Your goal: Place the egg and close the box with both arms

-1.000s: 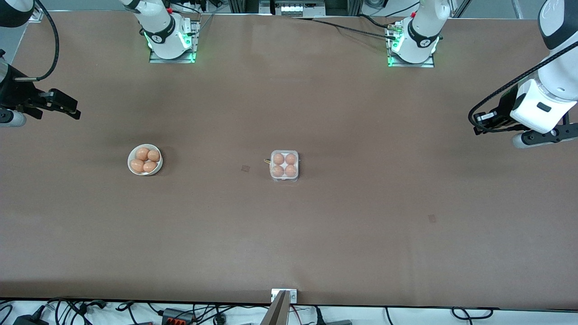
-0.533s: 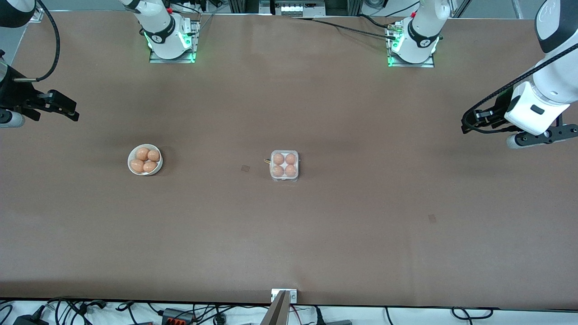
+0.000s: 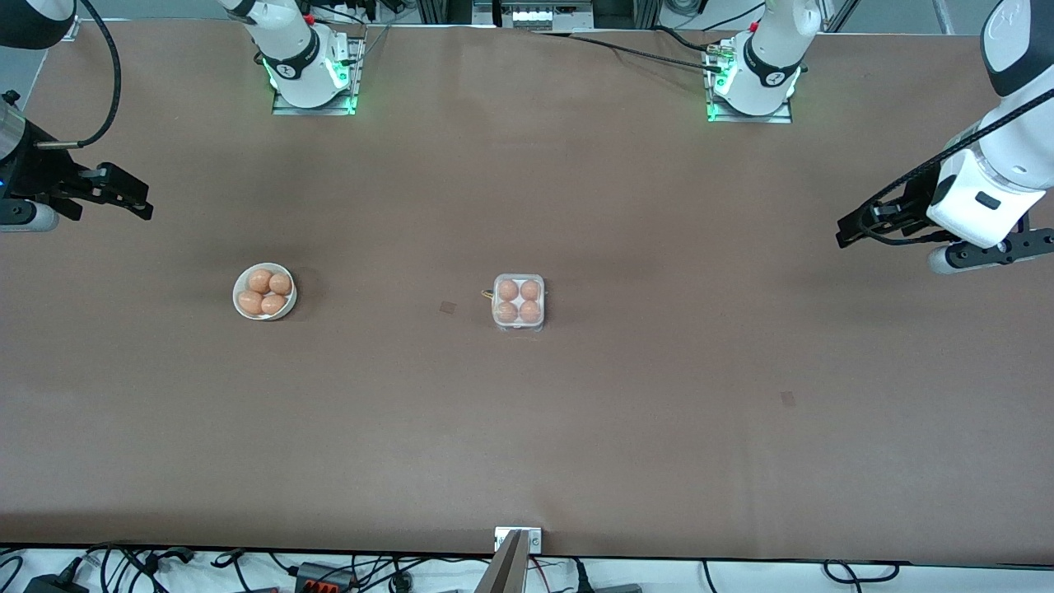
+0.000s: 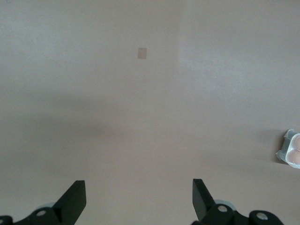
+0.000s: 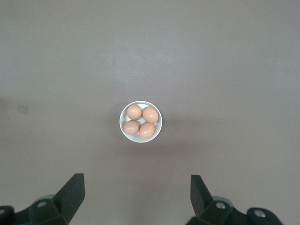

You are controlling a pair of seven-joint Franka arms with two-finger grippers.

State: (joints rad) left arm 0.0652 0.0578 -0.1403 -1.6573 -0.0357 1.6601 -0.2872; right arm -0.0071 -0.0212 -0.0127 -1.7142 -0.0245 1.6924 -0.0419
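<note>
The box (image 3: 518,302) stands mid-table, every cell holding an orange-brown egg (image 3: 508,290); its clear lid seems to lie down over them. A corner of the box shows in the left wrist view (image 4: 290,150). My right gripper (image 3: 123,195) hangs open and empty over the right arm's end of the table, with the bowl of eggs in its wrist view beyond its own gripper (image 5: 137,194). My left gripper (image 3: 856,226) hangs open and empty over the left arm's end of the table; its wrist view shows the gripper (image 4: 138,199) over bare table.
A round white bowl (image 3: 264,306) with several eggs (image 5: 140,121) sits toward the right arm's end, level with the box. Small marks lie on the brown table (image 3: 447,307), (image 3: 788,399). Both arm bases (image 3: 311,74), (image 3: 751,82) stand farthest from the front camera.
The left gripper has shifted slightly toward the middle of the table. The right gripper has barely moved. Box, bowl and eggs have not moved.
</note>
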